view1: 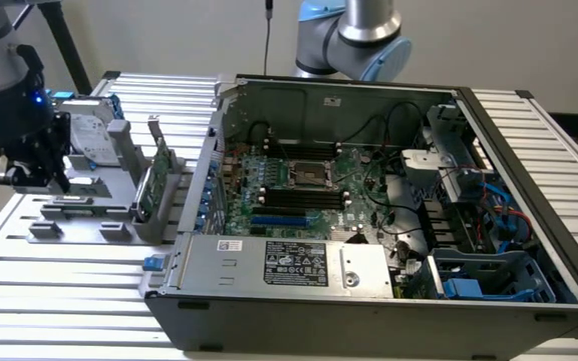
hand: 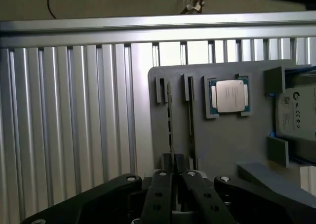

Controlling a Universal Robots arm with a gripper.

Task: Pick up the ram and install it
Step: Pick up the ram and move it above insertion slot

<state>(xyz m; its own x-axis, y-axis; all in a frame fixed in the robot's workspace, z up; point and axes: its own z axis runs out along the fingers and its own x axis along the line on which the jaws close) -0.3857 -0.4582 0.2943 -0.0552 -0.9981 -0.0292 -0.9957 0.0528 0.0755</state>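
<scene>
The jaws stand almost together, pinching the ram (hand: 170, 125). Its thin edge runs straight into the narrow gap between the black fingers (hand: 160, 192) of the gripper (hand: 174, 175). Seen edge-on, the ram is a long, very slender dark strip, and its chips cannot be made out from this angle. It stands over the grey fixture plate (hand: 222, 145), between two narrow slotted holders of that plate; whether it sits in the plate or hangs just clear of it, I cannot tell. On the same plate lie a square silver processor (hand: 229, 95) in its own corner brackets, a hard drive (hand: 296, 110) at the plate's far edge, and an upright green card (view1: 154, 180). The plate rests on a table of ribbed aluminium slats (hand: 74, 110). To the exterior view's right of the plate, an open computer case (view1: 369, 301) lies on its side — motherboard and cables exposed. Behind the plate rises a plain pale wall (view1: 168, 37).
</scene>
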